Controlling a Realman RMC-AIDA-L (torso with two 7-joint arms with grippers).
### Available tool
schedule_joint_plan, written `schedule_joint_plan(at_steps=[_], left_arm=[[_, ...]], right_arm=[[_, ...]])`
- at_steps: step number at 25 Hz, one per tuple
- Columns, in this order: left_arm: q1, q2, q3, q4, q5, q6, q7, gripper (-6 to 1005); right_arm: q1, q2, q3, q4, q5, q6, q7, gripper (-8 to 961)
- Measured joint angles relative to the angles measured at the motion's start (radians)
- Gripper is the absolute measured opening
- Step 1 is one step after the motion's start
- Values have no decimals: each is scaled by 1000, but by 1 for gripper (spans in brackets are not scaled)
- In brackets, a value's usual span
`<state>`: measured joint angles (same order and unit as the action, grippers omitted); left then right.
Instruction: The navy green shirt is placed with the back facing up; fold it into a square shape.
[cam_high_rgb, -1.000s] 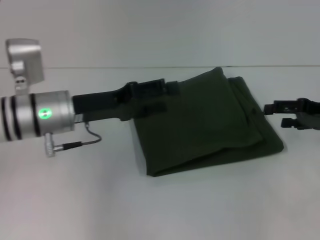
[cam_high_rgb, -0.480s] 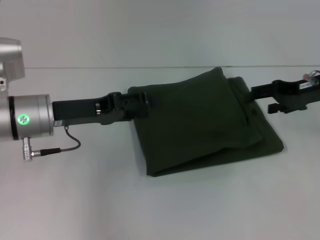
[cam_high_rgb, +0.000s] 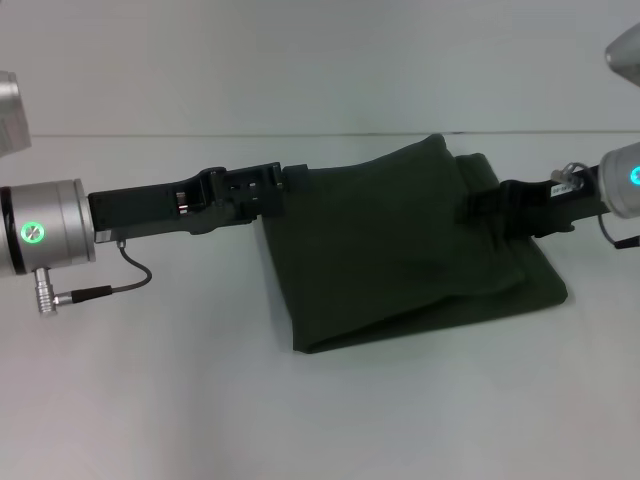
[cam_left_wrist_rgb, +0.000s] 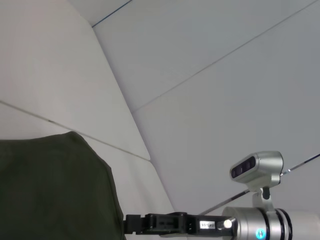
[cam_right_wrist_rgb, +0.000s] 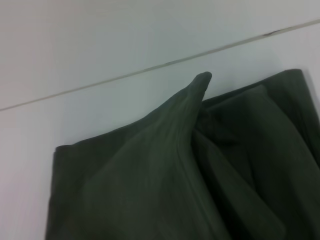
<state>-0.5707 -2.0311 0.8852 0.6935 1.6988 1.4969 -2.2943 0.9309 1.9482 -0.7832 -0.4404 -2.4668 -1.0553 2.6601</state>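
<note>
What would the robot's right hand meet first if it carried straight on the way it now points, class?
Most likely the navy green shirt: the right hand points toward the robot's left and already sits at the shirt's right edge. Whether it touches the fabric or hovers just above is unclear.

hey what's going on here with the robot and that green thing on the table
The robot is folding a shirt on a white table. The shirt already lies folded into a rough, layered square. The left claw is at its left far corner and the right claw is over its right edge. One far corner of the fabric pokes up, so it isn't quite tidy.
</note>
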Motion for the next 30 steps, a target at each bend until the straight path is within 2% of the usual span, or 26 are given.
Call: schedule_joint_plan(at_steps=[8,14,29,30], left_arm=[[-7,-3,-18,-2,-3,0,2,847],[-13,-5,-19,-6,-3,-10,4,847],[-17,-14,-19,-8,-2,-22,7,847],[-17,-14,-19,-8,-2,-24,7,847]], right_arm=[[3,36,-35,1,1,72,-11,800],[13,55,-53,3,0,85,-15,797],[9,50,-56,-21,9,66,25,790],[10,50,-56,-22,9,64,25,744]])
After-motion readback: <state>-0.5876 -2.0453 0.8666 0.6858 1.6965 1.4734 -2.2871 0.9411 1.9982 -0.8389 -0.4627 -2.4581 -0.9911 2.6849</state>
